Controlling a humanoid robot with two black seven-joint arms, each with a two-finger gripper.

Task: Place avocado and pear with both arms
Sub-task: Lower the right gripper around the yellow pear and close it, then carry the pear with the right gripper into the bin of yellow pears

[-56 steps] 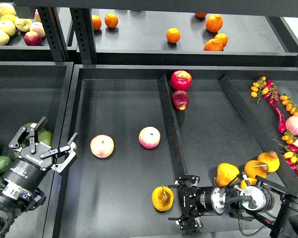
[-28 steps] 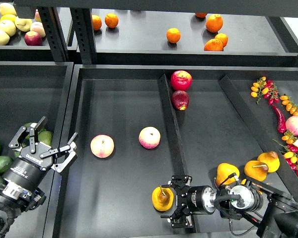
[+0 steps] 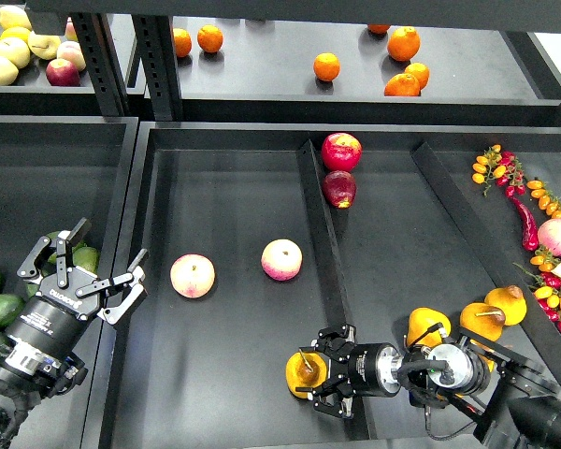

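A yellow-orange pear with a thin dark stem lies at the front of the middle tray, just left of the divider. My right gripper reaches in from the right. It is open, with a finger above and a finger below the pear's right side. Several dark green avocados lie in the left bin. My left gripper is open and empty. It hovers over the bin's right wall, beside an avocado partly hidden behind it.
Two pink-yellow apples lie in the middle tray. Two red apples sit right of the divider. More pears lie behind my right arm. Peppers and small tomatoes lie far right. Oranges are on the shelf.
My right gripper has moved left across the divider until its open fingers stand on either side of the pear. The left arm has not moved.
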